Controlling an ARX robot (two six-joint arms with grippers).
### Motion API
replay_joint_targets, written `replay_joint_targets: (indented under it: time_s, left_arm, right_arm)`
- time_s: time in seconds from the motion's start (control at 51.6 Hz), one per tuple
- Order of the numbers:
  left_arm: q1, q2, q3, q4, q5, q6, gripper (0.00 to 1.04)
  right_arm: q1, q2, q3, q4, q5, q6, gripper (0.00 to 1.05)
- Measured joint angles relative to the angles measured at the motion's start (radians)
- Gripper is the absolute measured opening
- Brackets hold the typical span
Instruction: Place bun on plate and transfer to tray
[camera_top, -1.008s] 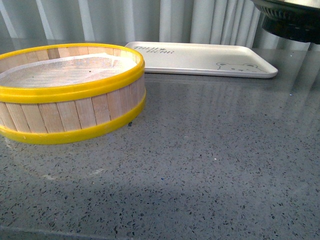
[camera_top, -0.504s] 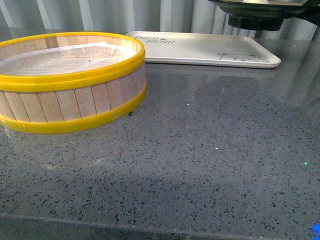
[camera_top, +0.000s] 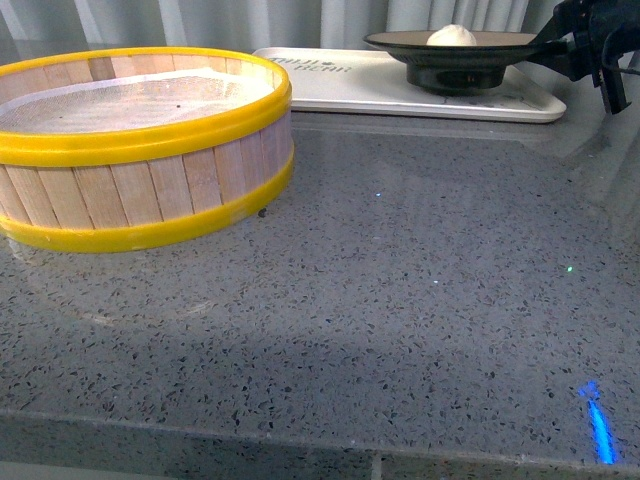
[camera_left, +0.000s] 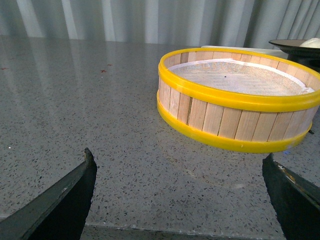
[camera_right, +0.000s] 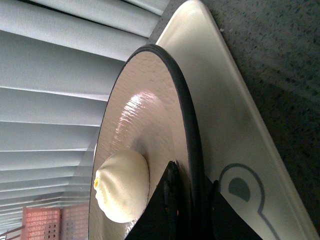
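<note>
cream bun (camera_top: 452, 36), tan black-rimmed plate (camera_top: 392, 40), yellow-banded steamer (camera_top: 140, 190)

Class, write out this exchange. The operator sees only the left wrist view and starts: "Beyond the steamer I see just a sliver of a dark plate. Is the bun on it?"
Observer: Yes. The front view shows the bun sitting in the middle of the plate.
Operator: Where is the plate?
Observer: Over the right part of the tray. Whether its foot has touched down, I cannot tell.
Operator: Is anything holding it?
Observer: The right claw is shut on its rim, one finger on each face.
</note>
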Motion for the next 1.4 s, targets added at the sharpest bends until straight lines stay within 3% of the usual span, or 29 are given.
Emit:
replay_joint_targets:
  time_s: [0.368,0.523,1.008,1.396]
  left_arm:
    - [0.000,0.000,0.000,0.000,0.000,0.000,0.98]
    - [0.000,0.000,0.000,0.000,0.000,0.000,0.98]
    - [0.000,0.000,0.000,0.000,0.000,0.000,0.98]
    - [0.000,0.000,0.000,0.000,0.000,0.000,0.98]
  right_arm:
    - [-0.015,0.010,-0.021,0.017,-0.002,0.005,0.04]
    - [-0.015,-0.002,-0.041,0.021,-0.011,0.010,0.34]
    - [-0.026,-0.099,-0.161,0.063,-0.027,0.035,0.98]
    - [-0.058,-0.308,-0.436,0.154,0.006,0.047,0.96]
